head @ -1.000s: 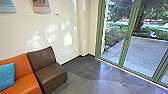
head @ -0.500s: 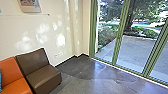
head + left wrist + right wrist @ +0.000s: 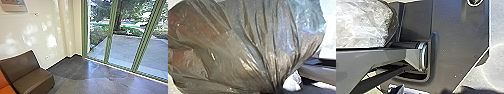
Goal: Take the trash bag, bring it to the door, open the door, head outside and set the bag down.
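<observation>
At the far left, in the head view, we see a corner of an orange seat point(image 3: 6, 87), with a brown chair point(image 3: 32, 77) just beside it, its low back set near the wall point(image 3: 22, 35). Above the chair, the lower part of a picture point(image 3: 13, 5) hangs on that wall, and bright patches of light are scattered across the pale surface. Further along we see an outlet point(image 3: 46, 58) low on the wall, then a dark baseboard point(image 3: 53, 64) leading into the corner. The grey floor point(image 3: 77, 83) runs on to the right and has a shiny look near the glass. There, tall glass panels stand upright in green frames point(image 3: 109, 42); we cannot tell which of them is the door. Through them we see bushes point(image 3: 97, 35), a tree trunk point(image 3: 118, 15) and pale paving point(image 3: 125, 47) spreading to the right. In the left wrist view, we have the trash bag point(image 3: 238, 50) at the left gripper point(image 3: 273, 91), which is pinching its gathered neck, the folds drawn together there. The bag is thin and see-through, with reddish-brown shapes inside, and a small white lump point(image 3: 293, 82) shows next to the gathered part. In the right wrist view, crumpled clear plastic point(image 3: 361, 25) shows beside a bar of the robot; we cannot tell how the right gripper stands.
</observation>
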Controlling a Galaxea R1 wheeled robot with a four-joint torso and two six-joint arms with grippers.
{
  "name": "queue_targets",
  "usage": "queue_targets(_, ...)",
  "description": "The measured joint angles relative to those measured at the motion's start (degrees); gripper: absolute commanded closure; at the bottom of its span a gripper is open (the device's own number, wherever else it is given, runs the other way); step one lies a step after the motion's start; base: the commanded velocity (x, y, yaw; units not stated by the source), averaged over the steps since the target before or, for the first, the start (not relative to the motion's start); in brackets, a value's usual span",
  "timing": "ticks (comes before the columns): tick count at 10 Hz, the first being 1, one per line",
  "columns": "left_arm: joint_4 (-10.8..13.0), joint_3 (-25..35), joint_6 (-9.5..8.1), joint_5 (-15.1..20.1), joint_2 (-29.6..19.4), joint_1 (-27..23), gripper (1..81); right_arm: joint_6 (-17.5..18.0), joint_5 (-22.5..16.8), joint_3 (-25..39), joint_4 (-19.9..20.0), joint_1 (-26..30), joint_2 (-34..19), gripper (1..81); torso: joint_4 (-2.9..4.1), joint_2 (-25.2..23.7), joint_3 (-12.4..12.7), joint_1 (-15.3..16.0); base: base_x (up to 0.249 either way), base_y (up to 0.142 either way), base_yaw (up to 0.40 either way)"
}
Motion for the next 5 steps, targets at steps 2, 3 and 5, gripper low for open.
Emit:
queue_targets(2, 0.0, 0.0, 0.00, -0.1, 0.0, 0.0, 81.1, 0.0, 0.1, -0.2, 0.0, 0.0, 0.1, 1.0, 0.00, 0.0, 0.0, 0.0, 0.000, 0.000, -0.237)
queue_targets(3, 0.0, 0.0, 0.00, -0.1, 0.0, 0.0, 81.1, 0.0, 0.1, -0.5, 0.0, 0.0, 0.1, 1.0, 0.00, 0.0, 0.0, 0.0, 0.000, 0.000, -0.237)
queue_targets(5, 0.0, -0.3, 0.00, 0.0, 0.0, 0.0, 81.1, 0.0, 0.1, -1.5, 0.0, 0.0, 0.7, 1.0, 0.00, 0.0, 0.0, 0.0, 0.000, 0.000, -0.237)
